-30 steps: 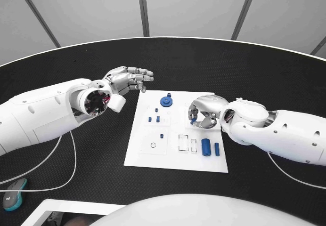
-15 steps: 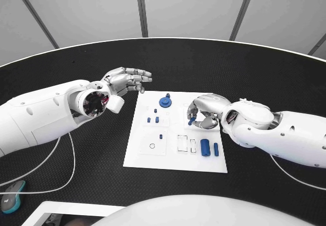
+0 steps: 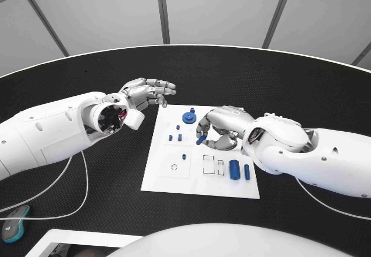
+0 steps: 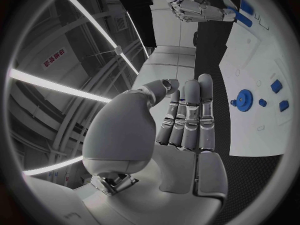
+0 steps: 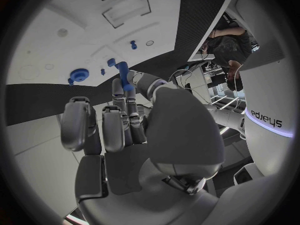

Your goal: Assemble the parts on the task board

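Right hand (image 3: 219, 130) gripping blue peg (image 3: 201, 140)

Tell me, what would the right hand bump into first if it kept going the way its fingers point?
Probably the white task board: the right hand, holding a small blue peg, points down over its pegs. Depth is hard to judge.

Hidden or cut off, as I find it:
- Task board (image 3: 166, 179): its right edge near the far corner lies under my right hand (image 3: 219, 130).
- Blue peg (image 3: 201, 140) in my right hand: upper end covered by my fingers; shape there untold.
- Small blue parts (image 3: 175, 137) on the board: too small to tell apart.
- My left hand (image 3: 145, 91): palm side hidden in the head view.
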`<state>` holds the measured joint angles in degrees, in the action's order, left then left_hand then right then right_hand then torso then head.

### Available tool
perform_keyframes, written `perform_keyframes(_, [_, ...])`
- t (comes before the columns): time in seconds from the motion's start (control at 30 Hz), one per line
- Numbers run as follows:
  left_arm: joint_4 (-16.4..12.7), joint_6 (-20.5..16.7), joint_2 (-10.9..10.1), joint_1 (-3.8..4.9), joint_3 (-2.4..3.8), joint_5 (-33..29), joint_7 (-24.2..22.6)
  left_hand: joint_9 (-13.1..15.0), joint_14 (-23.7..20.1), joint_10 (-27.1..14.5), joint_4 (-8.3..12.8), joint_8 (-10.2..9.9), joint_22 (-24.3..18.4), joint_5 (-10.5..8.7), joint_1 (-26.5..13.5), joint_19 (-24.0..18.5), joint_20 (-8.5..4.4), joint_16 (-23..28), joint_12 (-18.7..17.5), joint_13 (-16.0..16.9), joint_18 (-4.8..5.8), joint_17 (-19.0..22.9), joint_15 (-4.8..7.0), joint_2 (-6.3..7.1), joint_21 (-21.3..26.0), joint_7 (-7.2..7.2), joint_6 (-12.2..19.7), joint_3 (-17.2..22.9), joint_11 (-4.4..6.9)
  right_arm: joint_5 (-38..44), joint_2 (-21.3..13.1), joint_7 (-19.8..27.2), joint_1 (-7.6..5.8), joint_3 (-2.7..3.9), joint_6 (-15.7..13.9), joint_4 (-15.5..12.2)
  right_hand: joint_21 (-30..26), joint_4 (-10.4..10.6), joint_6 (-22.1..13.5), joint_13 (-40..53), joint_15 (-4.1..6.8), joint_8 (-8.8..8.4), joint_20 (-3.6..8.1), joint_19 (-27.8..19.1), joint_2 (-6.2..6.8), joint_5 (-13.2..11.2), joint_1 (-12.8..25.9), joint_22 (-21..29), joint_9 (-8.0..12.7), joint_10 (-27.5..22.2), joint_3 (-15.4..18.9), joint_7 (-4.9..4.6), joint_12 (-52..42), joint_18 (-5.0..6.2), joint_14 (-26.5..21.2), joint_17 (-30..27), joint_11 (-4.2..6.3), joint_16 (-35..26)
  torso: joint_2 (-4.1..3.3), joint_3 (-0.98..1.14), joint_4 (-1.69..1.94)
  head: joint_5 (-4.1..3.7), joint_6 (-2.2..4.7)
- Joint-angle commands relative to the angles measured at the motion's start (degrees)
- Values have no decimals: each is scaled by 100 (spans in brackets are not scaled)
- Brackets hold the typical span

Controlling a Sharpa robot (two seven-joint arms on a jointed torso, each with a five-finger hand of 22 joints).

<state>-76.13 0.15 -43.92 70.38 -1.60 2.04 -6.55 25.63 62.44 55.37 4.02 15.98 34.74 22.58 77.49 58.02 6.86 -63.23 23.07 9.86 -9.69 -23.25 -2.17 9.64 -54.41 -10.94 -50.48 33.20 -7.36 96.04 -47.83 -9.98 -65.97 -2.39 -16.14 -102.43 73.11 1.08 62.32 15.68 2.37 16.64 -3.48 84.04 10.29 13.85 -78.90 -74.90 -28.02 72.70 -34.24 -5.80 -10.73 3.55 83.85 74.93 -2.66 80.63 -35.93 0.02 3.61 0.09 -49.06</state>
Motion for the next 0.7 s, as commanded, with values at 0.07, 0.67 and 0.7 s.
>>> perform_keyframes(0.07, [47, 15, 46, 0, 0, 0, 4, -6, -47, -32, 6, -39, 6, 18, 0, -48, 0, 20, -7, -5, -97, 5, -3, -33, -20, -38, -7, -29, 10, -42, 374, 80, 3, 2, 50, 98, 20, -3, 34, 12, 42, 15, 53, 174, -75, 36, -70, -491, -9, 166, -51, -1, 27, -3, 361, 239, 108, 27, 4, 1, 15, 84, 1])
perform_keyframes(0.67, [128, 57, 151, 0, 1, 0, 9, -7, -50, -35, 7, -42, 9, 19, 5, -56, 1, 21, -4, -7, -97, 9, -5, -40, -24, -39, -7, -33, 9, -71, 1220, 350, 275, -184, 302, 737, -17, -21, 18, 18, 39, 4, 55, 165, -75, 65, -79, -472, -17, 165, -104, -14, 47, 4, 361, 246, 98, 31, -14, 11, 8, 406, -94])
perform_keyframes(0.7, [127, 58, 152, 0, 1, 0, 9, -7, -50, -35, 7, -42, 9, 19, 5, -56, 1, 21, -4, -7, -97, 9, -5, -40, -24, -39, -7, -33, 9, -71, 1247, 360, 289, -192, 309, 770, -17, -21, 18, 18, 39, 4, 55, 165, -75, 65, -79, -472, -17, 165, -104, -14, 47, 4, 361, 246, 98, 31, -15, 12, 9, 413, -94])
